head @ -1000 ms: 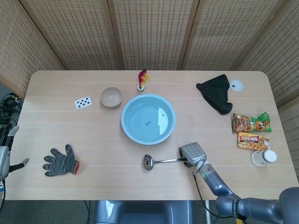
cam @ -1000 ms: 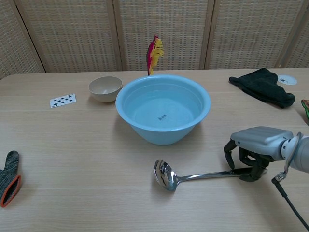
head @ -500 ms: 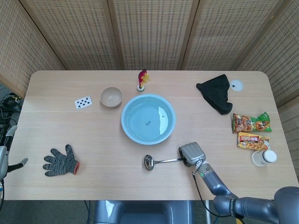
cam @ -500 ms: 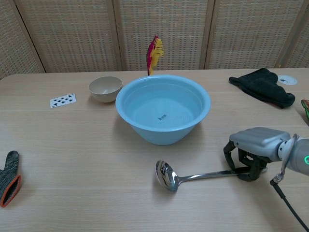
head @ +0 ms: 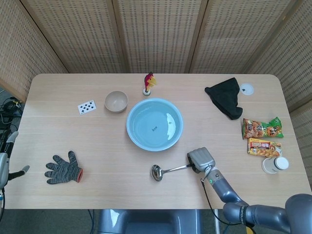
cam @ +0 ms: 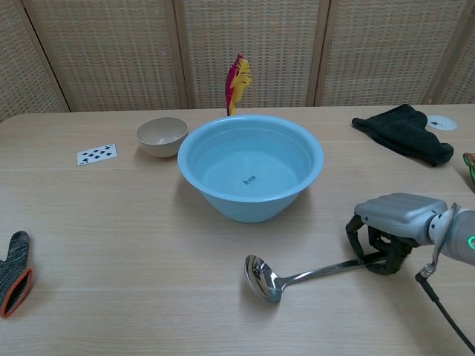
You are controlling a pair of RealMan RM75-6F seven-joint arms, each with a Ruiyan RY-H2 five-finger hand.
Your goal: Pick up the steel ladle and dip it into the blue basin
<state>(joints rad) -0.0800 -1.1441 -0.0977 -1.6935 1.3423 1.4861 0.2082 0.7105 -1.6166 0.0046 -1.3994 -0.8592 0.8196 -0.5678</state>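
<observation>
The robot's right hand (cam: 392,231) grips the far end of the steel ladle's (cam: 297,275) handle, fingers curled down around it, at the near right of the counter (head: 97,146) — the pickup step of the task, with the dip not yet begun. The ladle lies just near of the blue basin (cam: 250,176), its bowl pointing left and apart from the basin's wall; in the chest view the handle slopes up toward the hand, so the lift looks to be starting, though whether the bowl has cleared the counter cannot be told. The next move, by this reading, calls for raising the ladle above the basin's rim, carrying it far and a little left, then lowering the bowl into the basin without knocking its wall.

Against the frame of half a second earlier, the ladle's bowl has shifted slightly right and nearer, and the handle has tilted more steeply; the hand itself has barely moved. The left hand (head: 6,163) hangs at the counter's left edge, well apart from the work, fingers spread and holding nothing — near the grey glove (head: 63,169).
</observation>
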